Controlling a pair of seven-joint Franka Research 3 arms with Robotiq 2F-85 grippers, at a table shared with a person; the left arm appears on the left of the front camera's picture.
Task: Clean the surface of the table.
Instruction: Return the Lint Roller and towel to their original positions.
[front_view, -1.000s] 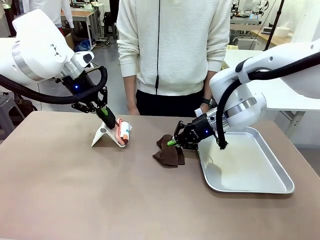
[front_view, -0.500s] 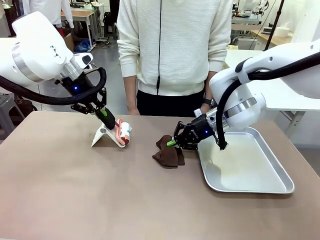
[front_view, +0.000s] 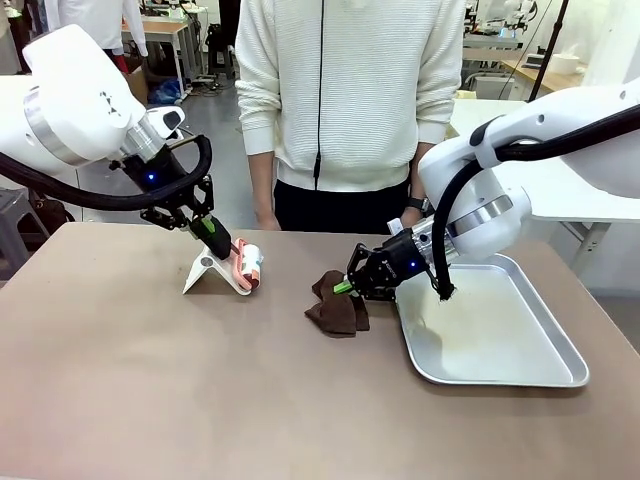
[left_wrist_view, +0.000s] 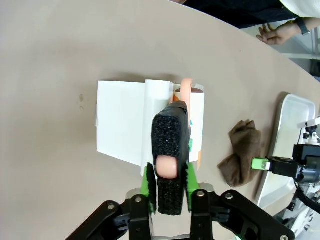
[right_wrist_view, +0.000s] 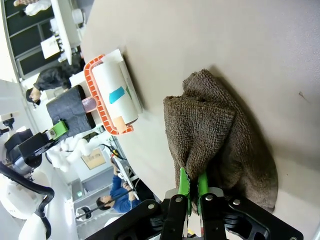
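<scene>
Cleaning step: I judged we were at pickup, wiping not yet begun.
Table (front_view: 150, 390): it spread brown under both arms, the tray (front_view: 520, 365) at its right.
Cloth (front_view: 338, 308): it lay crumpled beside the tray, pinched in my right gripper (front_view: 348, 285), fingers closed on a fold.
Lint roller (front_view: 246, 267): my left gripper (front_view: 222, 240) clamped its padded handle over a white sheet (left_wrist_view: 122, 122).
Next: lifting both clear, I reckoned.

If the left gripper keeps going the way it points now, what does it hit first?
The left gripper is clamped on the lint roller's handle and points down at the table. Straight ahead lies the roller head on its white stand, then the table; depth is hard to judge.
</scene>
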